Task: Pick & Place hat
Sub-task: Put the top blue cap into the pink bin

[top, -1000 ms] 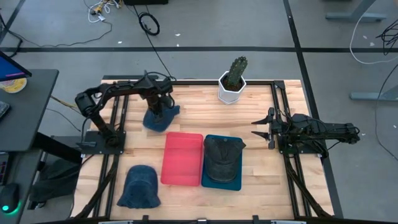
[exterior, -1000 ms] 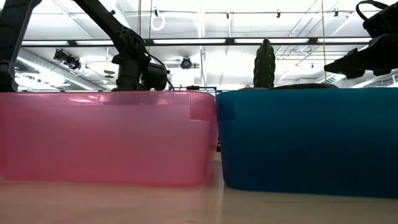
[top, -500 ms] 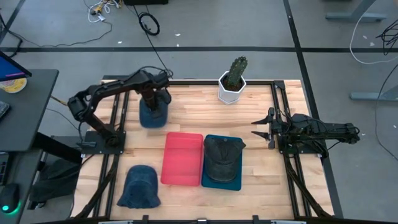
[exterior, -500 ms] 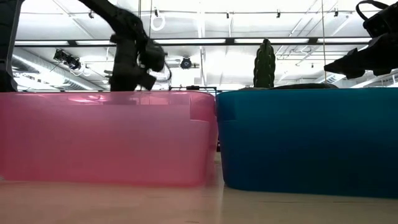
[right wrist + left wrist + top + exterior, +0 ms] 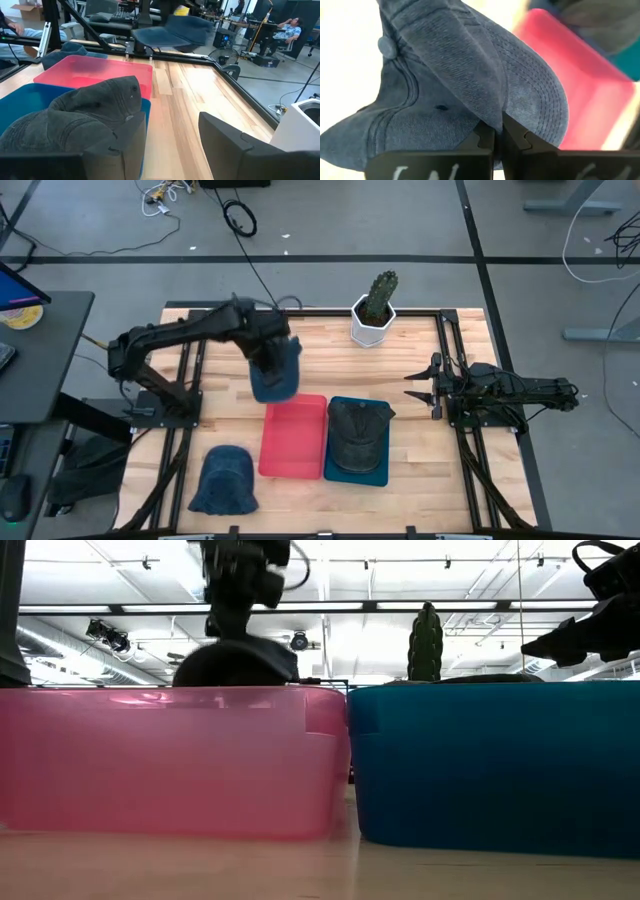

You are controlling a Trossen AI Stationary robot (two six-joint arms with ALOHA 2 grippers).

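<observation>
A blue denim cap (image 5: 276,372) hangs from my left gripper (image 5: 268,356) above the table, just beyond the far end of the red bin (image 5: 293,436). The low view shows this cap (image 5: 236,664) over the pink bin wall (image 5: 170,760). In the right wrist view the cap (image 5: 170,29) floats above the red bin (image 5: 92,67). A dark grey cap (image 5: 357,432) lies in the blue bin (image 5: 336,470). My right gripper (image 5: 420,387) waits open at the table's right side. My left gripper (image 5: 499,136) is shut on a raised fold of the cap's crown cloth (image 5: 490,107), beside the stitched brim (image 5: 542,87). The fold is pinched between the two fingers, which come from above, pointing down. The cap is lifted clear and hangs below the fingers.
A second blue cap (image 5: 223,480) lies on the table's near left part. A potted cactus (image 5: 375,305) stands at the far edge, right of my left arm. The two bins sit side by side mid-table.
My left gripper, shut on the cap, has risen and carried it from the table's far-left part toward the right and near, up to the red bin's far end. The cap has been lifted clear of the wood and now hangs higher.
</observation>
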